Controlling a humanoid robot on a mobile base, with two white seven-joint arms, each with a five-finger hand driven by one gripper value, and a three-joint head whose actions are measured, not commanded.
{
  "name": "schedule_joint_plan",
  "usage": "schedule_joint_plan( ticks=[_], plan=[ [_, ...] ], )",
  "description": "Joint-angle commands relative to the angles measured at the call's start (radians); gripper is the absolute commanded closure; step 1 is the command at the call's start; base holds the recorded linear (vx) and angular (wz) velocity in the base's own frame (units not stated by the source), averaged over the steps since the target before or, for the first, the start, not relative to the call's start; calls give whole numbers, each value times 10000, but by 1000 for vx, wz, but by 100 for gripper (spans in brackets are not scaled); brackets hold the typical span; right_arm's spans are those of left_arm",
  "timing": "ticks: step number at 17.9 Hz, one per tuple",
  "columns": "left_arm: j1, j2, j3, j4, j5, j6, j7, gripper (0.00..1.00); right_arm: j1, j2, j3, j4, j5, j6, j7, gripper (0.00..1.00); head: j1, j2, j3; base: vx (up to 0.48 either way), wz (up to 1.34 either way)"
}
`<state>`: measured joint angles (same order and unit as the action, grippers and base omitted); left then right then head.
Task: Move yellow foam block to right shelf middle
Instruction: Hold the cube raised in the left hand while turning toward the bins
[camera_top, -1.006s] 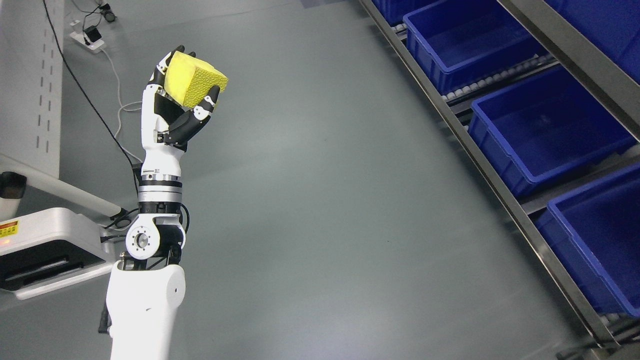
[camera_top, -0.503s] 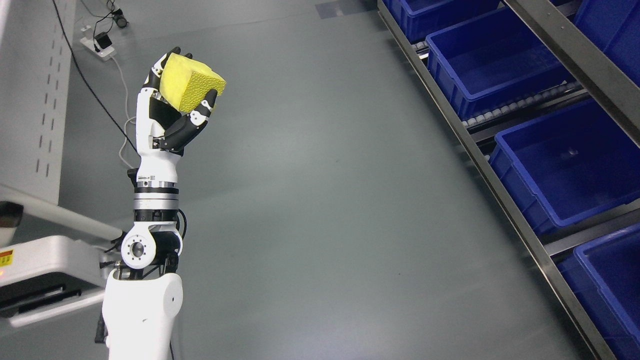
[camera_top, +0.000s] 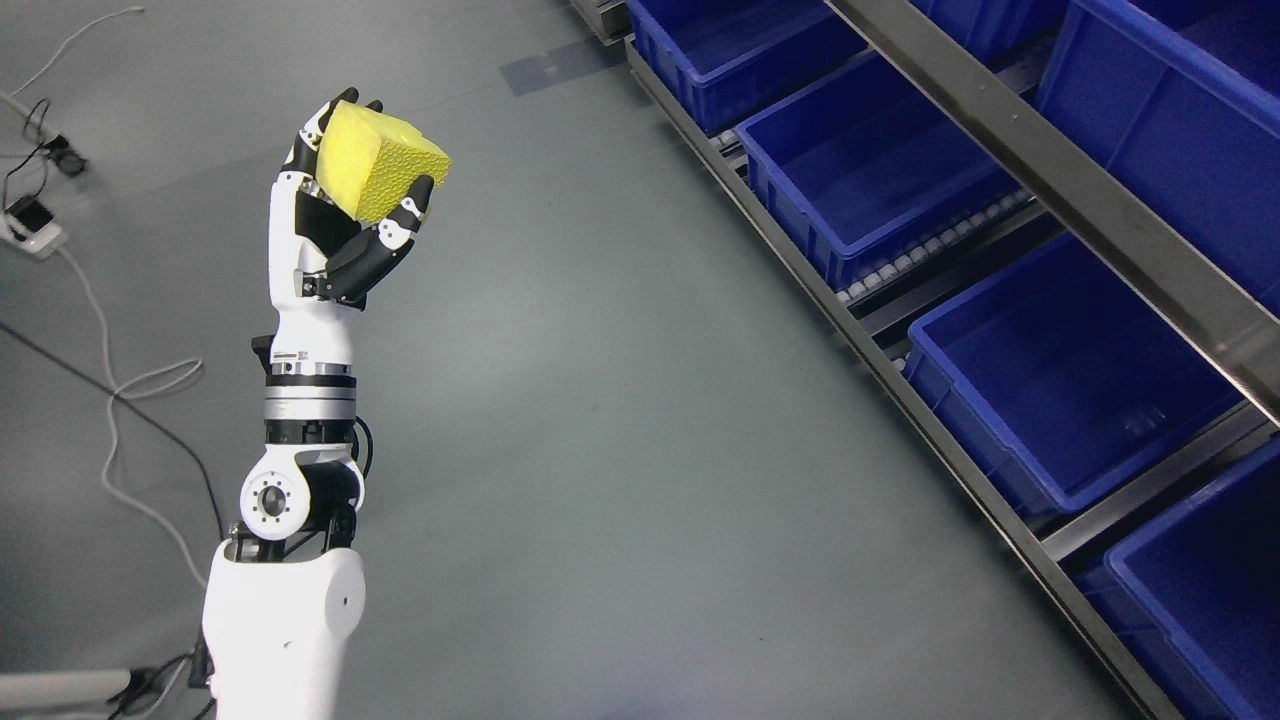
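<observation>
Presently noted, from the head view:

Left arm: raised upright from the lower left of the picture, white with black joints, over the grey floor (camera_top: 620, 420).

Left hand (camera_top: 345, 215): held palm toward the shelf side, fingers (camera_top: 412, 205) curled around the yellow foam block (camera_top: 382, 160); the thumb tip is pressed against the block's pitted right face, and other fingertips are seen behind its top edge.

Yellow foam block: gripped in the left hand, lifted clear of the floor, tilted with one corner pointing right. It is well apart from the shelf.

Shelf (camera_top: 1050, 200): a metal rack running diagonally along the right side, with a grey rail above the lower row.

Bins: blue bins are set in a row on the rack; the middle bin (camera_top: 1060, 370) is seen open, with another bin (camera_top: 860, 170) just beyond it.

Cables: a white cable (camera_top: 120, 400) and a black one are laid on the floor at the left, near a power strip (camera_top: 25, 225).

Right hand: not seen.
</observation>
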<state>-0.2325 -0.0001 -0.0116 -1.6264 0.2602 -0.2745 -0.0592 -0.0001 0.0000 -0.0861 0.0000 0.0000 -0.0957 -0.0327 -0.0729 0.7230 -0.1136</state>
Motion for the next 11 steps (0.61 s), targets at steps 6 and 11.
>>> schedule_joint_plan(
  ticks=[6, 11],
  plan=[
    [-7, 175, -298, -134, 6, -1, -144, 52, 16, -175, -13, -174, 31, 6, -10, 0, 0, 0, 0, 483, -400],
    [-83, 175, -314, -196, 6, -155, -144, 52, 16, -175, 2, -174, 31, 6, -10, 0, 0, 0, 0, 444, -437]
  ],
)
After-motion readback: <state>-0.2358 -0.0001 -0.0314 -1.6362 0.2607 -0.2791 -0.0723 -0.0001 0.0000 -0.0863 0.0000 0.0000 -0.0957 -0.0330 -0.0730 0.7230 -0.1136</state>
